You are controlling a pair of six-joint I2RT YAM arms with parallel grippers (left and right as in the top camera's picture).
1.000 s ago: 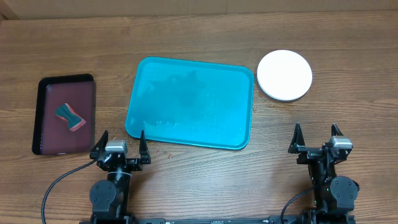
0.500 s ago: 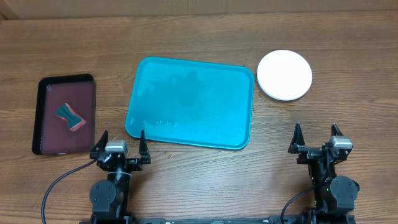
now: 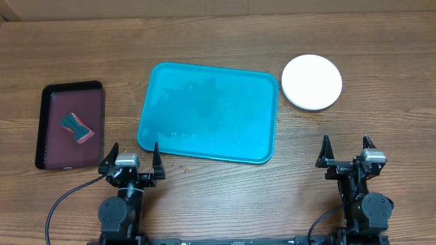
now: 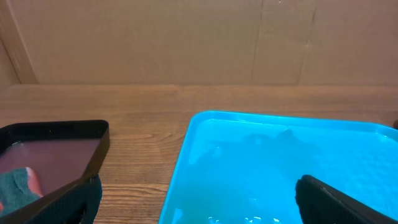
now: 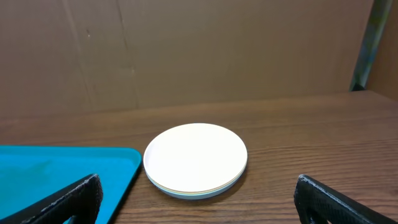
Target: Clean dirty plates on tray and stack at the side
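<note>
Plates [image 3: 312, 82]: you see them stacked, white on top, at 2 o'clock of the tray [image 3: 208, 112], on the worktop [image 3: 381, 41].
Left fingers [image 3: 111, 156]: released, at your 7 o'clock.
Right fingers [image 3: 325, 151]: released, 5 o'clock.

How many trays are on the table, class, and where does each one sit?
2. The teal tray lies in the middle; the smaller maroon tray lies apart to its left, holding a sponge. Nothing suggests a hidden one.
</note>
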